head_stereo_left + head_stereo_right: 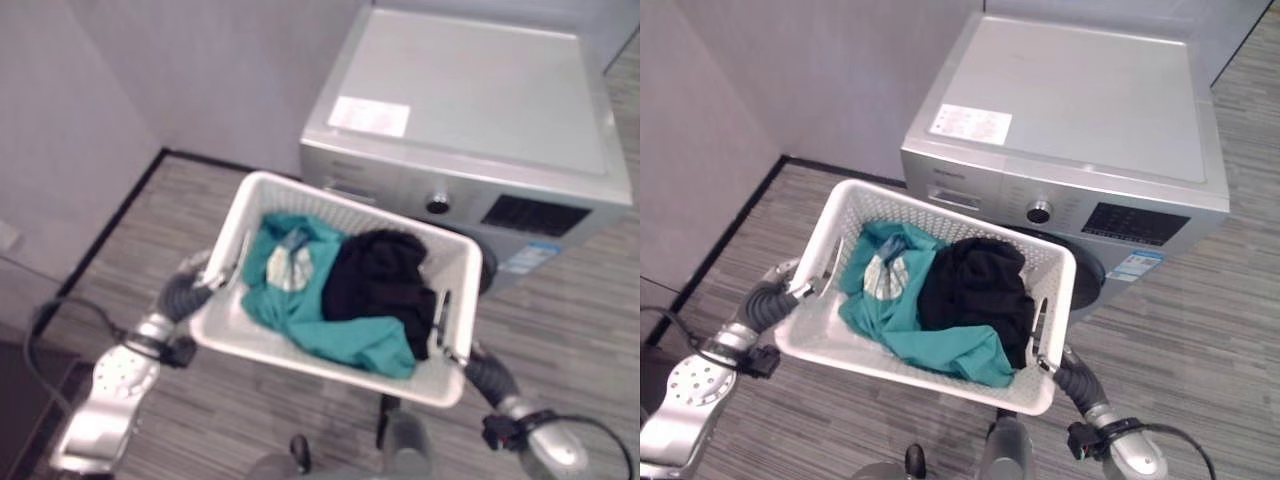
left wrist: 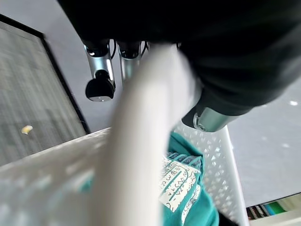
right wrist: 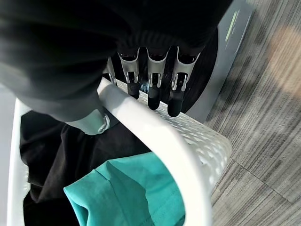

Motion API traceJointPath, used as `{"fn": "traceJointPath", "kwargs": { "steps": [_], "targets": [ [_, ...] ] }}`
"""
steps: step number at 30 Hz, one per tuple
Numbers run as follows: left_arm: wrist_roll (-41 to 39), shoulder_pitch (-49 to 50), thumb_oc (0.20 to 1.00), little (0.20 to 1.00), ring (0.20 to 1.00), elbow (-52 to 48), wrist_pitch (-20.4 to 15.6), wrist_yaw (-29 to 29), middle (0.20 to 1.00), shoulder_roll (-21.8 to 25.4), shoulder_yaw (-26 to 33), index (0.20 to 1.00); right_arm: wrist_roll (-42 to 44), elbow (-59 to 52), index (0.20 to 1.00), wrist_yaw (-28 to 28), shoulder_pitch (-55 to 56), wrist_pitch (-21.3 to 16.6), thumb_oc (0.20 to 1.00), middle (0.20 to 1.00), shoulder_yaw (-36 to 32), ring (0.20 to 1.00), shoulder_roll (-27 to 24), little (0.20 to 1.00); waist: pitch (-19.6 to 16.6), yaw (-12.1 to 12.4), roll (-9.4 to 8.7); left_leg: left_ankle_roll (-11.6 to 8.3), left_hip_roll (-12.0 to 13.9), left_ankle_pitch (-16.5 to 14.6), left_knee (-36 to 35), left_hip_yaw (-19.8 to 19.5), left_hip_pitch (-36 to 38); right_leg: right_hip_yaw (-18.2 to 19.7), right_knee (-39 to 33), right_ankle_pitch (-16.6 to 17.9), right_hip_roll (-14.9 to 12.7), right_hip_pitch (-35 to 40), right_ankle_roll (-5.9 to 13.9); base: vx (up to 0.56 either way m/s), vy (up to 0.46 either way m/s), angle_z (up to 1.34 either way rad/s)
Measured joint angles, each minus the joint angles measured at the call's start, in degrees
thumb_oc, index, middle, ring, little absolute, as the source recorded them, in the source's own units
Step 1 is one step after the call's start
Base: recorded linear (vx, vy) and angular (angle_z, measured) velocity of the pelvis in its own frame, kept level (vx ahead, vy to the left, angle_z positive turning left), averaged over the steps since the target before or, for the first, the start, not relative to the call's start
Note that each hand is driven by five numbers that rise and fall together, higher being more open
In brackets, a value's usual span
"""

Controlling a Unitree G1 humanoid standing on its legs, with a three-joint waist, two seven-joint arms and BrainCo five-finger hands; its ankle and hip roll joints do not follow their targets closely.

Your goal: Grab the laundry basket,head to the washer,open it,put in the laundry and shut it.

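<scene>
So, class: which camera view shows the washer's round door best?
The right eye view: the washer door shows as a dark curve past the laundry basket. The left eye view hides nearly all of it; the right wrist view shows a dark part close up behind the fingers.

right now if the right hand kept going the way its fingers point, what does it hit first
Probably the washer. The right hand is curled round the basket handle, and past its fingertips is the dark door; depth is unclear.
</scene>
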Motion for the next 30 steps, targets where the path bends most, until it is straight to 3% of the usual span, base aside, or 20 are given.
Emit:
{"fn": "traceJointPath", "kwargs": {
  "steps": [2, 4, 5, 8, 9, 13, 16, 19, 21, 22, 25, 27, 30],
  "targets": [
    [-1.25, -1.13, 0.2, 0.2, 0.2, -0.09, 0.02, -0.26, 0.2, 1.05, 0.27, 0.2, 0.29, -2.9, 0.2, 0.07, -1.53, 0.96, 0.2, 0.2, -1.82, 0.2, -2.7, 0.2, -0.49, 0.04, -1.04, 0.49, -0.4, -0.21, 0.87, 0.79, -0.34, 0.43, -2.3, 1.46, 0.17, 0.76, 0.29, -0.01, 0.065, -0.19],
    [-4.09, -4.24, 0.2, 0.2, 0.2, -1.71, -0.76, -0.19, 0.2, 4.82, 0.85, 0.2, 3.3, -5.79, 0.2, -0.01, -3.04, 0.46, 0.2, 0.2, -5.19, 0.2, -5.36, 0.2, -1.89, -0.49, -3.38, 0.8, -0.34, -0.44, 1.55, 1.58, -0.12, 0.92, -4.4, 2.56, 0.67, 1.48, 0.41, 0.02, 0.047, -0.34],
    [-5.19, -5.96, 0.2, 0.2, 0.2, -2.35, -0.73, -0.34, 0.2, 7.93, 1.02, 0.2, 6.37, -6.4, 0.2, 0.02, -3.47, 0.77, 0.2, 0.2, -5.63, 0.2, -9.7, 0.2, -2.13, -0.44, -3.92, 0.79, -0.02, -0.45, 1.57, 2.63, 0.5, 1.6, -5.42, 3.56, 1.25, 2.11, 0.14, 0.01, 0.016, -0.31],
    [-12.76, -11.02, 0.2, 0.2, 0.2, -3.82, -0.75, -0.79, 0.2, 22.62, 0.88, 0.2, 15.04, -10.08, 0.2, 0.14, -1.37, 1.48, 0.2, 0.2, -10.55, 0.2, -18.78, 0.2, -2.55, -1.15, -4.84, 0.67, 0.4, -0.38, 1.07, 3.11, 1.63, 1.75, -7.12, 4.44, 1.93, 3.5, 0.21, 0.06, 0.006, -0.16],
    [-25.15, -11.81, 0.2, 0.2, 0.2, -7.21, -2.13, -0.96, 0.2, 44.09, 2.69, 0.2, 24.97, -14.11, 0.2, 1.21, 7.41, 1.33, 0.2, 0.2, -22.97, 0.2, -28.37, 0.2, -2.72, -1.44, -4.97, 0.59, 0.92, -0.34, 0.24, 3.43, 3.04, 1.69, -7.84, 4.57, 2.42, 4.79, 0.28, 0.07, 0.005, -0.11],
    [-37.12, -10.68, 0.2, 0.2, 0.2, -7.42, -5.18, 0.18, 0.2, 54.24, 7.26, 0.2, 32.8, -12.32, 0.2, 1.42, 10.82, -0.96, 0.2, 0.2, -32.93, 0.2, -34.89, 0.2, -4.68, -2.79, -3.88, 0.08, 1.81, -0.64, -1.45, 4.13, 5.96, 1.38, -8.02, 4.1, 3.44, 6.68, 0.42, 0.04, 0.003, -0.13],
    [-41.04, -12.27, 0.2, 0.2, 0.2, -5.58, -7.17, 0.69, 0.2, 54.87, 5.9, 0.2, 33.99, -9.22, 0.2, 0.92, 7.51, -2.96, 0.2, 0.2, -34.19, 0.2, -38.91, 0.2, -5.34, -3.78, -3.42, -0.17, 1.92, -0.42, -2.09, 4.35, 6.66, 1.31, -8.01, 4.09, 3.58, 6.84, 0.43, 0.0, -0.003, -0.01],
    [-45.66, -28.6, 0.2, 0.2, 0.2, 0.53, -9.28, 1.15, 0.2, 52.87, -12.26, 0.2, 33.87, -3.16, 0.2, -2.41, -5.01, -5.04, 0.2, 0.2, -24.81, 0.2, -42.54, 0.2, -5.97, -5.3, -3.46, -0.37, 2.07, -0.29, -1.97, 4.39, 6.64, 1.36, -7.96, 4.08, 3.71, 6.79, 0.44, 0.02, -0.03, 0.0],
    [-46.84, -35.36, 0.2, 0.2, 0.2, 2.4, -9.31, 1.17, 0.2, 52.23, -19.56, 0.2, 33.88, -1.8, 0.2, -3.88, -6.01, -5.87, 0.2, 0.2, -23.43, 0.2, -43.81, 0.2, -6.09, -5.36, -3.23, -0.46, 2.25, -0.24, -1.99, 4.35, 6.41, 1.32, -7.93, 4.04, 3.88, 6.55, 0.39, 0.07, -0.064, 0.01],
    [-47.22, -44.77, 0.2, 0.2, 0.2, 5.68, -9.45, 1.17, 0.2, 50.54, -29.24, 0.2, 33.88, -0.62, 0.2, -4.51, -7.76, -6.07, 0.2, 0.2, -20.91, 0.2, -44.2, 0.2, -6.44, -5.25, -2.95, -0.53, 2.53, -0.22, -2.05, 4.28, 6.49, 1.2, -7.87, 3.92, 4.03, 6.59, 0.34, 0.09, -0.09, 0.04],
    [-47.37, -55.83, 0.2, 0.2, 0.2, 11.88, -8.84, 1.09, 0.2, 46.8, -40.83, 0.2, 33.88, -0.78, 0.2, -6.27, -8.07, -5.56, 0.2, 0.2, -16.81, 0.2, -44.87, 0.2, -6.89, -5.93, -1.75, -0.89, 3.33, -0.12, -2.44, 4.21, 6.4, 0.75, -7.91, 3.42, 4.78, 6.47, -0.35, 0.1, -0.114, 0.01],
    [-47.3, -65.64, 0.2, 0.2, 0.2, 18.54, -7.65, 1.05, 0.2, 41.23, -50.86, 0.2, 34.0, 0.38, 0.2, -7.7, -8.48, -4.33, 0.2, 0.2, -13.58, 0.2, -46.41, 0.2, -7.41, -6.04, -0.61, -1.48, 4.29, 0.12, -3.01, 4.16, 6.34, 0.13, -7.87, 2.88, 5.54, 6.31, -0.92, 0.16, -0.216, 0.05],
    [-46.52, -69.73, 0.2, 0.2, 0.2, 22.66, -6.08, 1.03, 0.2, 37.6, -54.44, 0.2, 34.71, 2.86, 0.2, -8.13, -12.22, -2.81, 0.2, 0.2, -10.7, 0.2, -48.7, 0.2, -7.75, -6.77, 0.59, -2.7, 6.04, 0.24, -2.94, 4.09, 5.11, -0.38, -7.7, 2.1, 7.21, 5.24, -1.9, 0.19, -0.253, 0.03]
  ]
}}
